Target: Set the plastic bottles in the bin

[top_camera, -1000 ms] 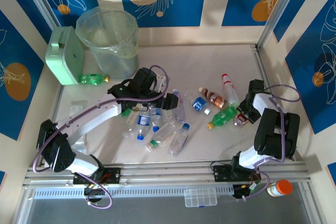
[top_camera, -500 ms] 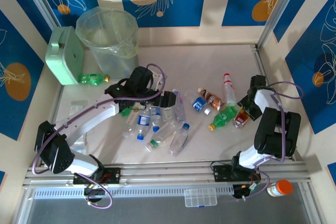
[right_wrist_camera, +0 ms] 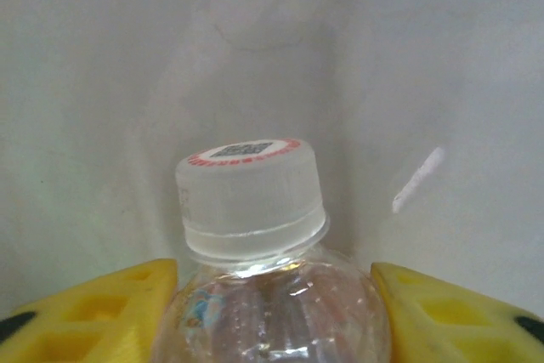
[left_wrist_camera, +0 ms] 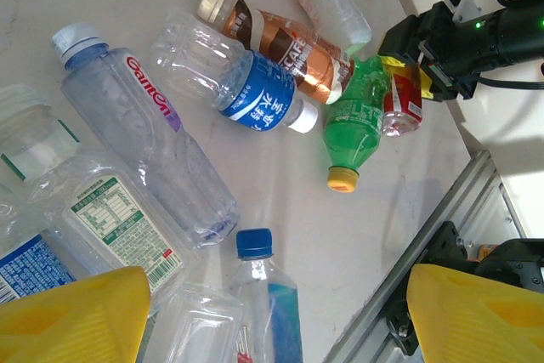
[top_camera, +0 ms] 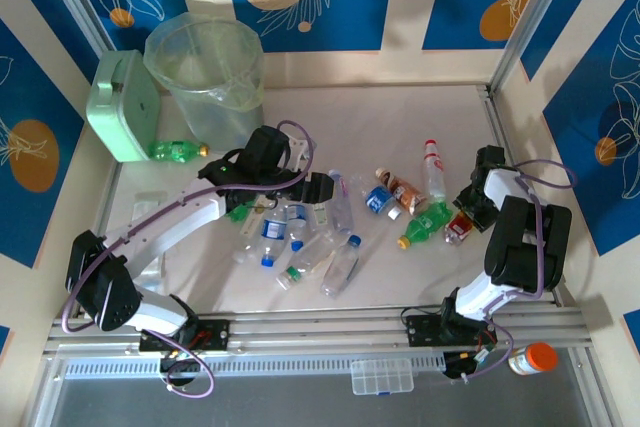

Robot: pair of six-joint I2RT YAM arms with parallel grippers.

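Observation:
My right gripper (top_camera: 472,217) (right_wrist_camera: 274,274) is closing on a clear bottle (top_camera: 432,164) (right_wrist_camera: 255,235) with a white cap, its yellow fingers (right_wrist_camera: 102,308) at both shoulders. Beside it lie a green bottle (top_camera: 425,222) (left_wrist_camera: 353,125), a brown one (top_camera: 404,187) (left_wrist_camera: 293,44) and a red-labelled one (top_camera: 458,227). My left gripper (top_camera: 312,192) (left_wrist_camera: 272,316) hangs open above a pile of clear bottles (top_camera: 295,237). A blue-capped bottle (left_wrist_camera: 259,286) lies below its spread fingers. The pale-green bin (top_camera: 215,107) stands at the far left.
A mint-green box (top_camera: 122,107) leans left of the bin, with a green bottle (top_camera: 178,150) at its foot. Aluminium rails (top_camera: 320,319) run along the near edge. An orange-capped jar (top_camera: 530,358) and a clear organiser (top_camera: 381,377) sit beyond them.
The right gripper closed slightly around the clear white-capped bottle. The left gripper stayed almost still over the pile, still open.

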